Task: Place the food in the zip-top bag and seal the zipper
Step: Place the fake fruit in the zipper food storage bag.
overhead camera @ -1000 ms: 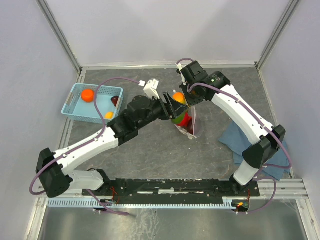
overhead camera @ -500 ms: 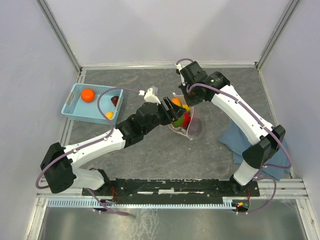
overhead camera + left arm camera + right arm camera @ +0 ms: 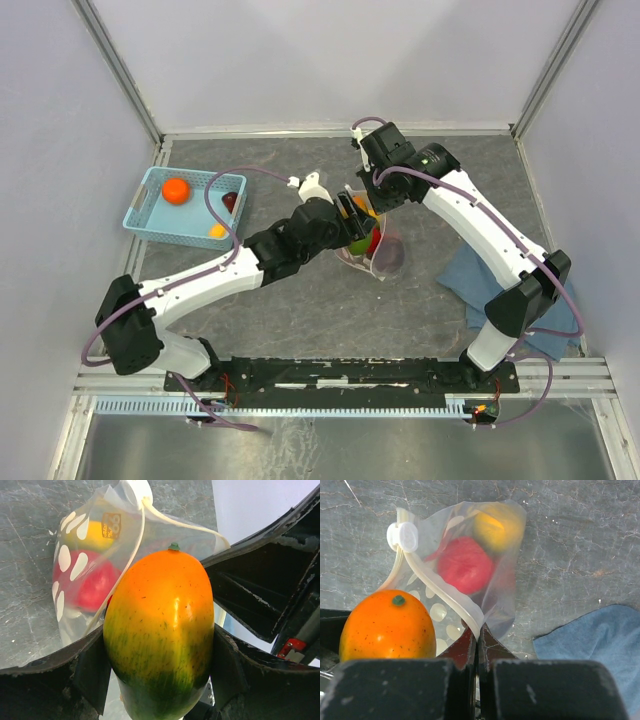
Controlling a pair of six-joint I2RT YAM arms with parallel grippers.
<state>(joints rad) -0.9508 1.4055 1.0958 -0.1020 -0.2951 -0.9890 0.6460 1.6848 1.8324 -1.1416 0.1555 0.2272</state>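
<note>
Our left tool (image 3: 160, 652) grips an orange-green fruit (image 3: 160, 595) just beside the mouth of the zip-top bag (image 3: 496, 600). The bag sits just past the table's (image 3: 300, 300) centre, toward 1 o'clock. Our right tool (image 3: 477, 641) is pinched closed on the zipper (image 3: 440, 592). A red fruit (image 3: 465, 565) and a yellow fruit (image 3: 492, 522) lie inside.

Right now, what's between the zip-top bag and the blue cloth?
Nothing: bare grey tabletop separates the zip-top bag from the blue cloth, clearest in the right wrist view.
</note>
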